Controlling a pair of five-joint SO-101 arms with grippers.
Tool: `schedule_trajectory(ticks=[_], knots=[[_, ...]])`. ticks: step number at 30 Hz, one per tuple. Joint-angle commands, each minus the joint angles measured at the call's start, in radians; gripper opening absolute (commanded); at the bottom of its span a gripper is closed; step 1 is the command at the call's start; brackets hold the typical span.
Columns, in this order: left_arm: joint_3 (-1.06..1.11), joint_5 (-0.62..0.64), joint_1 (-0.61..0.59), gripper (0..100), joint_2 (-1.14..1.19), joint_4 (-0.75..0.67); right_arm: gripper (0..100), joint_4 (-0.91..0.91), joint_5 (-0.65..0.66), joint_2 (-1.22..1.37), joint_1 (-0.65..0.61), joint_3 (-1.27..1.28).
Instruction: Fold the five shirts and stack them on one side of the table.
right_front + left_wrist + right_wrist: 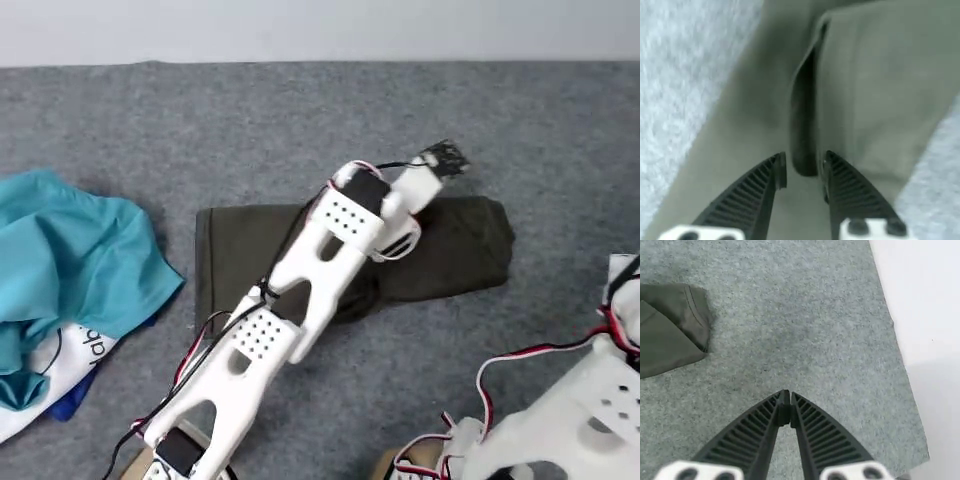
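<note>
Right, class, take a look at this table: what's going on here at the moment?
The left tool is open, down at a fold in an olive shirt that lies folded in the middle of the grey table. The right tool is shut over bare table, apart from that shirt. At one side a teal shirt lies crumpled on a pile with other shirts, not yet folded.

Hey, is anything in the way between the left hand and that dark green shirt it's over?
Nothing visible. The left hand is open right over the dark green shirt, straddling a folded edge, with only cloth beneath. The right hand sits shut over the bare grey mat, away from it.
</note>
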Motion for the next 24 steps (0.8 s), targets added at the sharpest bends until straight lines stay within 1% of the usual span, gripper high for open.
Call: schedule_trajectory(ticks=[1, 6, 8, 12, 17, 21, 24], knots=[[-0.013, -0.037, -0.071, 13, 0.011, -0.015, 1.5, 0.035, 0.011, -0.019, 0.012, -0.006], [-0.028, -0.055, -0.130, 13, 0.015, -0.011, 1.5, 0.035, 0.011, -0.019, 0.012, -0.003], [-0.070, -0.054, -0.132, 13, 0.017, 0.008, 1.5, 0.035, 0.011, -0.019, 0.010, -0.002], [-0.150, -0.051, -0.098, 13, 0.017, 0.041, 1.5, 0.033, 0.009, -0.015, 0.008, -0.002], [-0.236, -0.046, -0.098, 13, 0.015, 0.043, 1.5, 0.033, 0.009, -0.012, 0.008, -0.002], [-0.237, -0.011, -0.150, 8, -0.041, 0.048, 1.5, 0.033, 0.009, -0.008, -0.001, 0.031], [-0.148, -0.003, -0.204, 3, -0.153, 0.048, 1.5, 0.033, 0.009, -0.010, -0.048, 0.094]])
